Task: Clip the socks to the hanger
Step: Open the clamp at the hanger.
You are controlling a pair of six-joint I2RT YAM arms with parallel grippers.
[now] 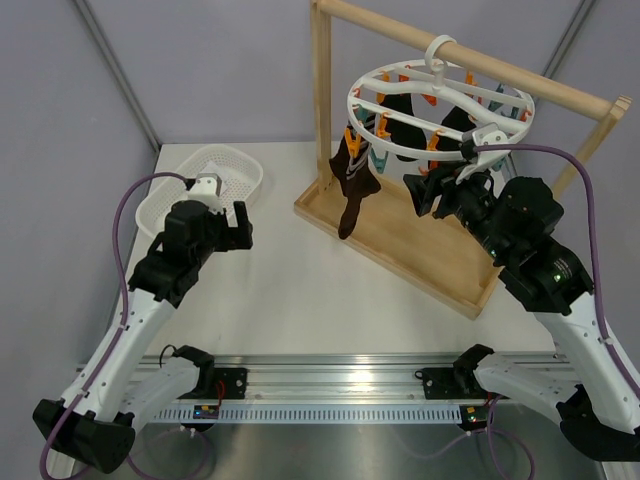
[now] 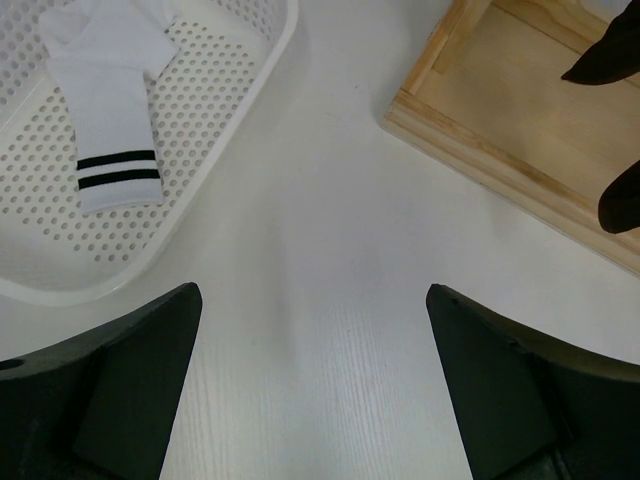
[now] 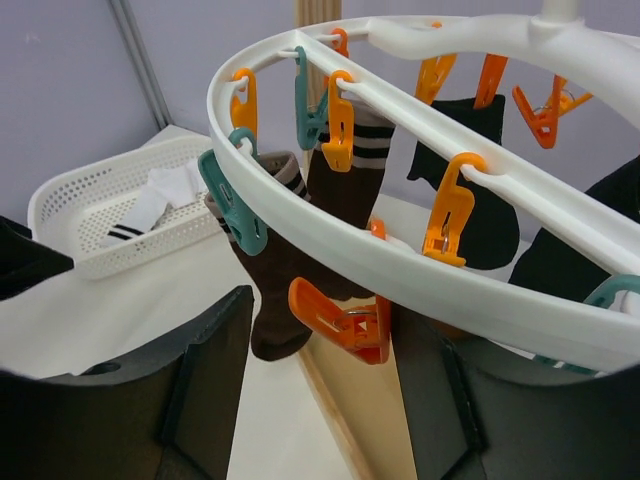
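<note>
Mostly the danger lies with the hanger (image 3: 400,262), which looks to dangle freely by its hook from the rail of the wooden stand (image 2: 480,150). A sideways nudge from the right claw (image 3: 322,330) would likely set the ring swinging, and the orange clip (image 3: 335,312) between its fingers could slide out before it is pinched. A clumsy squeeze might also brush the dark brown sock (image 3: 272,290) clipped just behind and tug it loose. There is a mismatch too: no loose sock is anywhere near that clip, so pressing it open now would serve nothing unless the other arm brings one up in time. The one loose sock in view, a white striped sock (image 2: 110,110), lies in the white mesh basket (image 2: 210,110), well apart from the hanger; the rest in view hang clipped on the ring, dark brown and black. The right claw stands about half open beneath the ring, its fingers on either side of the orange clip. The clip's far end sits very near the right finger, but whether it touches cannot be told, and a gap shows on the other side. It holds no sock. The left claw (image 2: 312,300) is spread as wide as it goes, empty, with bare bench (image 2: 330,250) beneath it, just beside the basket.
</note>
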